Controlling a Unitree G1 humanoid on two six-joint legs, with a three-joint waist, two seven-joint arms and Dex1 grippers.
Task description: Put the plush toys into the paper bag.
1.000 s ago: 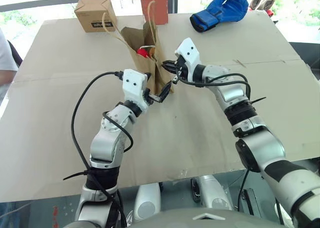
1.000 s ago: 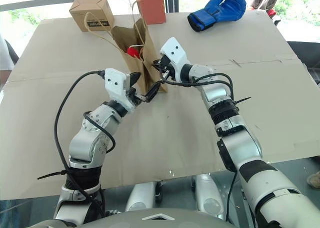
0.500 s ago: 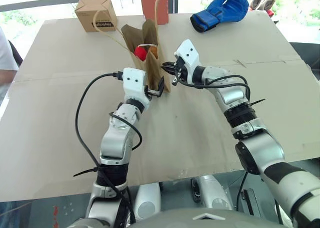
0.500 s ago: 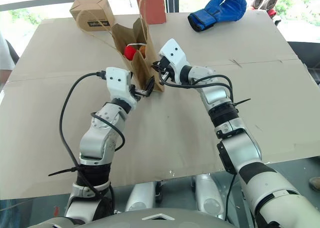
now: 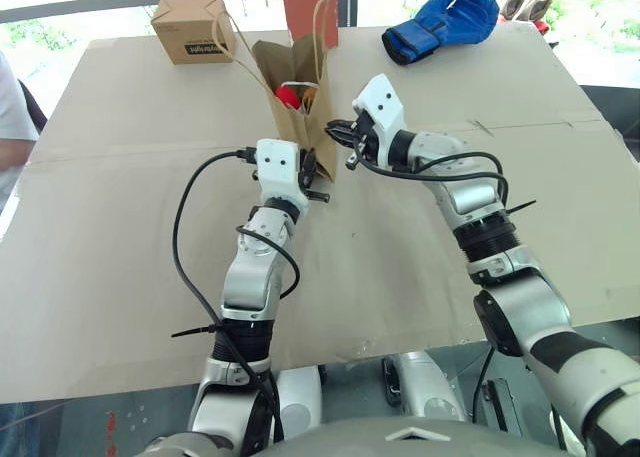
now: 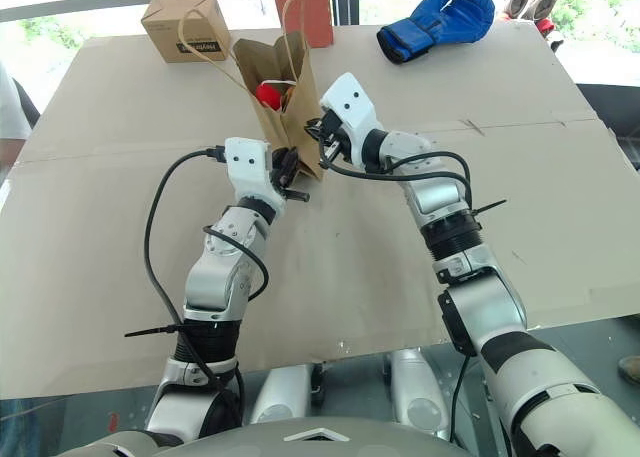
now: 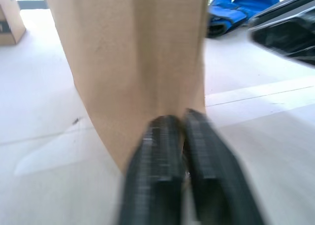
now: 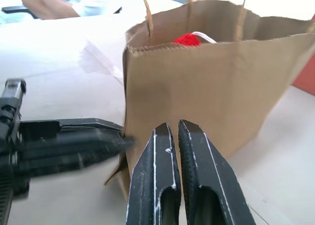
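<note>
The brown paper bag stands upright on the cardboard-covered table, its loop handles up. Inside its open mouth I see the red end of the white plush toy with a bit of the orange-brown plush toy beside it. My left gripper is shut, its tips against the bag's lower front corner; I cannot tell if paper is pinched between them. In the left wrist view its fingers press together at the bag's base. My right gripper is shut and sits close beside the bag's right wall.
A small printed cardboard box and a tall red-brown box stand behind the bag. A blue boxing glove lies at the back right. A person's sleeve shows at the left edge. Bare table spreads around my arms.
The bag has shifted and turned slightly. My left gripper has shut at the bag's base after being open, and the left arm has swung to the right.
</note>
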